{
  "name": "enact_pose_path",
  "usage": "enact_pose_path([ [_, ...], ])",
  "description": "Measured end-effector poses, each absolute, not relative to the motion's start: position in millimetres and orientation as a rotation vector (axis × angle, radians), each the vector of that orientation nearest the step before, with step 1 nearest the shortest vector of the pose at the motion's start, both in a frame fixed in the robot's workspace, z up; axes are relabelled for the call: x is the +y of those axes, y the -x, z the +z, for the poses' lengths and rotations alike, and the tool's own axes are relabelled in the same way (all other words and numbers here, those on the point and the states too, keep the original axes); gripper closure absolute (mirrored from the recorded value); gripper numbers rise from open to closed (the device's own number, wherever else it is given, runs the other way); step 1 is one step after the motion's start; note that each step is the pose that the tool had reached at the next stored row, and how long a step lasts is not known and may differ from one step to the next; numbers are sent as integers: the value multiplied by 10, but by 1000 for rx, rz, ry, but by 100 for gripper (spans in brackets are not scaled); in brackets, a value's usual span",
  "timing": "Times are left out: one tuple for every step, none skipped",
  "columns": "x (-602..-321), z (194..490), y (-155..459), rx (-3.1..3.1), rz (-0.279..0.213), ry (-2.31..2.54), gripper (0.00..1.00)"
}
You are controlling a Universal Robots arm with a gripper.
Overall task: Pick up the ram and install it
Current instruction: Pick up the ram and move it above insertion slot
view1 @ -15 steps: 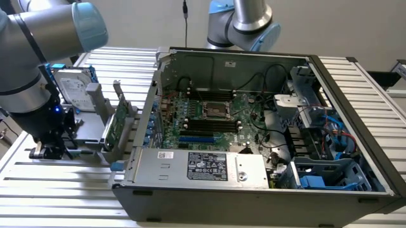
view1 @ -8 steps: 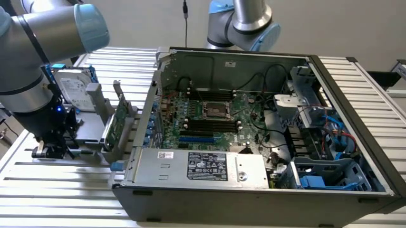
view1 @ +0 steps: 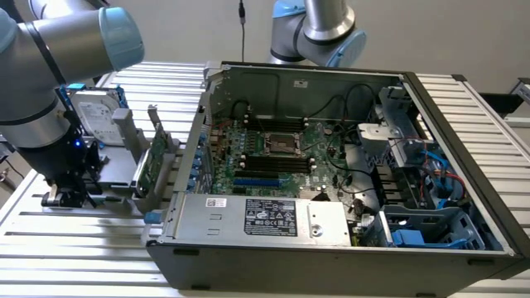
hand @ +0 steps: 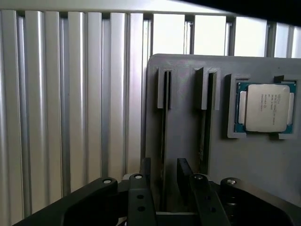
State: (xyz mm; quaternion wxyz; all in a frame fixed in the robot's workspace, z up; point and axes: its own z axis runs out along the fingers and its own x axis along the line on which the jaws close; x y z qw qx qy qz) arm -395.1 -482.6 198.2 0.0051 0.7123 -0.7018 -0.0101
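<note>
The ram (hand: 164,117) stands on edge in a slot of a grey holder (hand: 183,141), so I see it as a thin dark strip. My gripper (hand: 163,165) hangs right over it, open, with one black finger (hand: 145,169) on each side of the stick and a gap to both. A second thin stick (hand: 206,117) sits in the neighbouring slot. In the exterior view my gripper (view1: 64,195) is low at the holder's (view1: 124,167) end on the exterior view's left, beside the open computer case (view1: 331,186).
A processor chip (hand: 268,107) lies in a pocket of the holder. A hard drive with blue rails (view1: 93,115) and a green expansion card (view1: 149,162) stand upright in the holder. The motherboard (view1: 273,149) with black memory slots (view1: 277,163) lies open in the case. A second arm (view1: 319,31) stands behind.
</note>
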Motion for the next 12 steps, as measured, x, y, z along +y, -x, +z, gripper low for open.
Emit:
enact_pose_path([
  [-4826,1979,3951,-2198,-34,-2231,64],
  [-4826,1976,3951,-2199,-38,-2232,64],
  [-4826,1973,3951,-2199,-41,-2232,64],
  [-4826,1971,3951,-2199,-44,-2232,64],
  [-4826,1969,3951,-2199,-47,-2232,64],
  [-4826,1968,3951,-2199,-51,-2230,64],
  [-4826,1967,3951,-2199,-54,-2228,64],
  [-4826,1967,3950,-2199,-59,-2225,64],
  [-4826,1968,3951,-2199,-61,-2223,64],
  [-4826,1968,3951,-2199,-62,-2223,64],
  [-4826,1968,3951,-2200,-63,-2223,64],
  [-4826,1967,3951,-2200,-64,-2224,64],
])
